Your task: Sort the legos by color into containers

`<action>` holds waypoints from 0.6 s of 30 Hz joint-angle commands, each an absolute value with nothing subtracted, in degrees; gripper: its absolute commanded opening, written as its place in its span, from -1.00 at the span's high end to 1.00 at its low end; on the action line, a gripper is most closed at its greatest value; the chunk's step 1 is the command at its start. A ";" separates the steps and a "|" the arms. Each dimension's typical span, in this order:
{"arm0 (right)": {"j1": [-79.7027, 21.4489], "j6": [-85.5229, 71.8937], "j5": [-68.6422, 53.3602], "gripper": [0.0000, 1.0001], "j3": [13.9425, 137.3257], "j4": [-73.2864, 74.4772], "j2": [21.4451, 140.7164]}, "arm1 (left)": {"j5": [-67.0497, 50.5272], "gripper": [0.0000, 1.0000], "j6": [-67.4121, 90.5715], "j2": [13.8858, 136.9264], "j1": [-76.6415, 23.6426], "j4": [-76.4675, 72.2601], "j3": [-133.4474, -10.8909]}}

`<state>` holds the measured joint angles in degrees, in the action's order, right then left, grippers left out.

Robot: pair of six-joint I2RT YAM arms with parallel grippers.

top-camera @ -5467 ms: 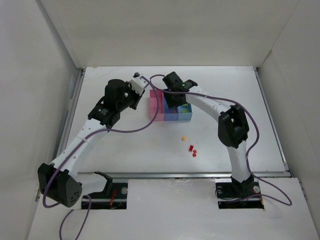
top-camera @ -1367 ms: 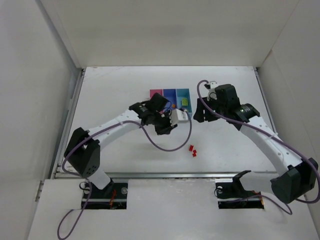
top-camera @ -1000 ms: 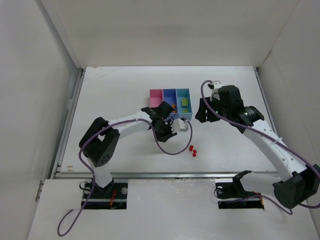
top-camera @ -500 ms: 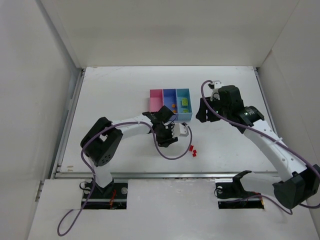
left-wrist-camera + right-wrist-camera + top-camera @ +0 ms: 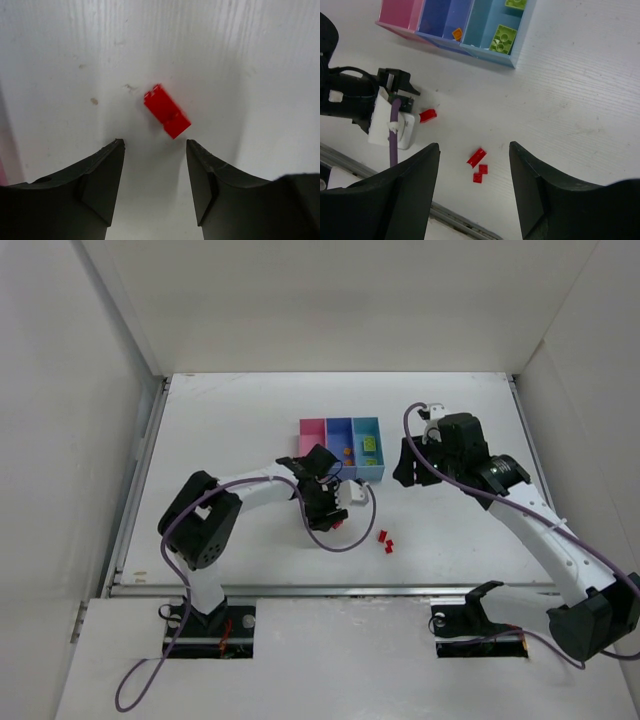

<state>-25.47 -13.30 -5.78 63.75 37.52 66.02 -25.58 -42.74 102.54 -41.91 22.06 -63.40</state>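
The joined bins stand mid-table: pink (image 5: 313, 440), blue (image 5: 339, 443) and teal (image 5: 368, 452). In the right wrist view the blue bin (image 5: 437, 17) holds an orange brick (image 5: 457, 34) and the teal bin (image 5: 487, 20) holds lime-green bricks (image 5: 502, 39). My left gripper (image 5: 332, 521) is open and low over the table, with a red brick (image 5: 167, 111) lying just beyond its fingertips (image 5: 107, 165). Several more red bricks (image 5: 477, 156) lie to its right. My right gripper (image 5: 474, 145) is open and empty, held high above them, right of the bins.
The left arm's purple cable (image 5: 350, 540) loops over the table between the left gripper and the loose red bricks (image 5: 385, 540). White walls enclose the table on three sides. The table's front rail (image 5: 340, 589) runs just below the bricks.
My left gripper has swung right and nearer along the table in front of the bins and is now over a red brick. The right arm has moved up and to the right.
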 commanded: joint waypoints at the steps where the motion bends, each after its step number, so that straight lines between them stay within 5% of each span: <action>1: -25.22 -13.62 -5.01 -0.28 63.72 36.65 64.78 | -26.98 0.00 -48.23 98.79 -39.99 26.89 -64.60; 18: -25.22 -14.15 -2.81 -0.28 62.14 37.18 62.67 | -23.73 -0.10 -22.69 103.88 -42.19 24.35 -67.67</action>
<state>-25.47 -13.74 -3.99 62.81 37.80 63.70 -24.95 -28.73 102.72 -42.33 24.73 -66.04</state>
